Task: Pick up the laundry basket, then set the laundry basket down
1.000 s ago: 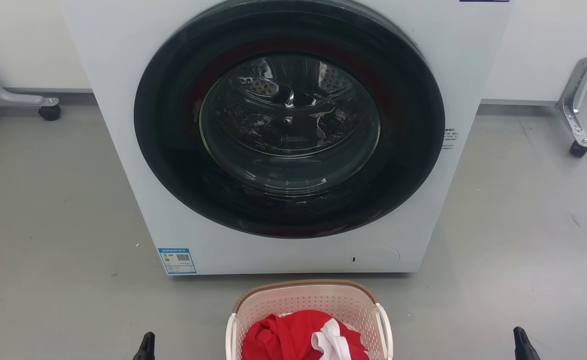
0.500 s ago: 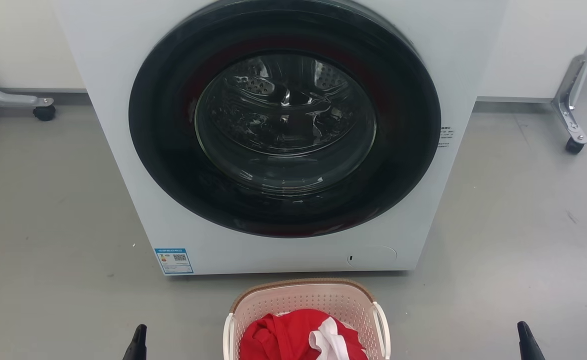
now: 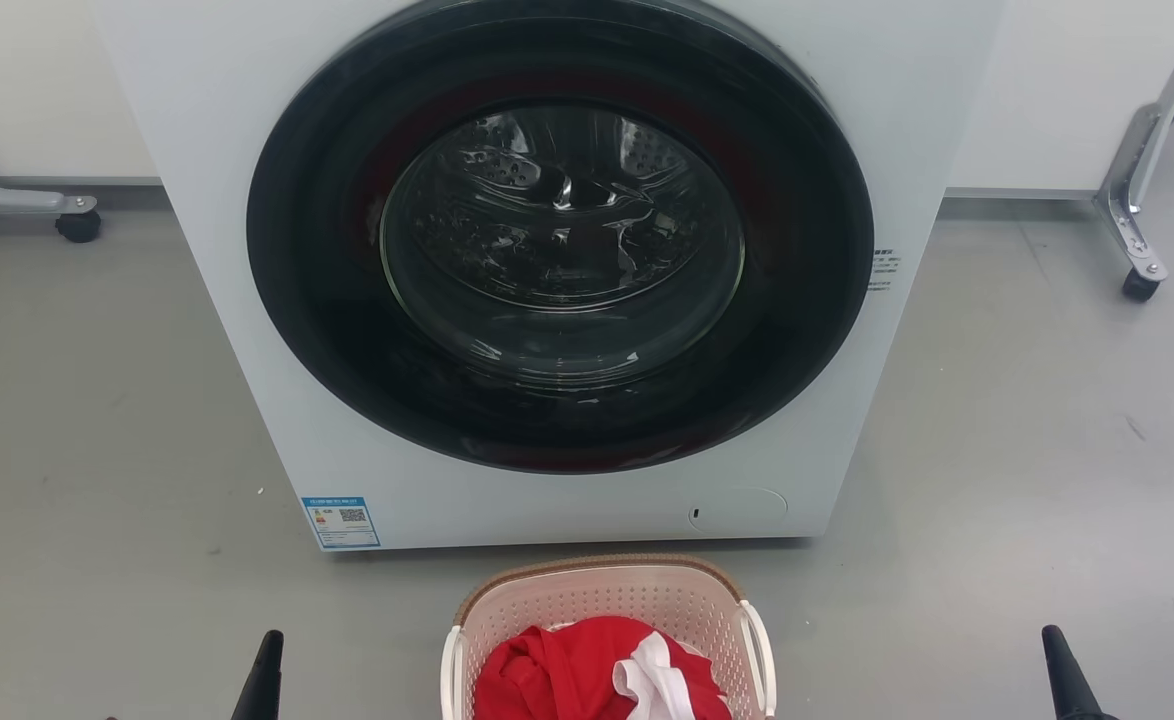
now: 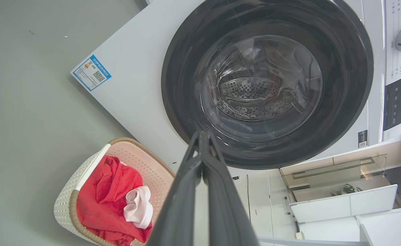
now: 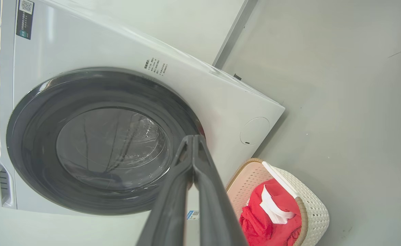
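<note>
Since a second ago both dark gripper tips have climbed higher in the head view, and the right gripper [image 3: 1062,675] has swung outward. It and the left gripper [image 3: 265,675] are both pressed fully together, holding nothing. Between them, untouched, the laundry basket [image 3: 607,600] sits on the grey floor [image 3: 97,450] just before the washing machine [image 3: 547,510], with a red garment [image 3: 547,675] and a white cloth [image 3: 655,675] inside

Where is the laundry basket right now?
The laundry basket sits on the floor at the head view's bottom centre, just in front of the washing machine.
</note>
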Motion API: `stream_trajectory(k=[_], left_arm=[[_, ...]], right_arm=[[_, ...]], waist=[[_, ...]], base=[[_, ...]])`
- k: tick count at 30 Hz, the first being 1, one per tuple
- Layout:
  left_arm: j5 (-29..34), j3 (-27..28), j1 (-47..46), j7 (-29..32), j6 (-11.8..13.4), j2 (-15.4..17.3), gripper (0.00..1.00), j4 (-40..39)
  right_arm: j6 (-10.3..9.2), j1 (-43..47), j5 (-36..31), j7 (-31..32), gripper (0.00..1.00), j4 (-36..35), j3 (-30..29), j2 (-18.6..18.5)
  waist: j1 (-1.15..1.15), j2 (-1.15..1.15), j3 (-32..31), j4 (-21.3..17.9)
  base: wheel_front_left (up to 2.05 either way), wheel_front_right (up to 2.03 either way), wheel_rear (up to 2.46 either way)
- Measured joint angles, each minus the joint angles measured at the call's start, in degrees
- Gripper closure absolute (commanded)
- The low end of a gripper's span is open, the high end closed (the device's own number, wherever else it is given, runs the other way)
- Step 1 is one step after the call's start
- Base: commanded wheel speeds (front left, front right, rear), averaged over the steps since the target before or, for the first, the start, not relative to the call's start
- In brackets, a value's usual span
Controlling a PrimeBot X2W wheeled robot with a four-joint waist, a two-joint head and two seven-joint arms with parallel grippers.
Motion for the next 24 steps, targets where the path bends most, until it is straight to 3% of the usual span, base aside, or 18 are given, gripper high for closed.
stream_trajectory(k=[24], left_arm=[[-16.8, 5.8, -3.8, 4.3, -3.6, -2.3, 1.0, 3.6]], right_arm=[[3.47, -4.1, 18.6, 4.1, 1.0, 3.1, -4.6, 1.8]], waist=[[0.0, 0.0, 0.4, -0.9]], base=[[0.0, 0.0, 0.0]])
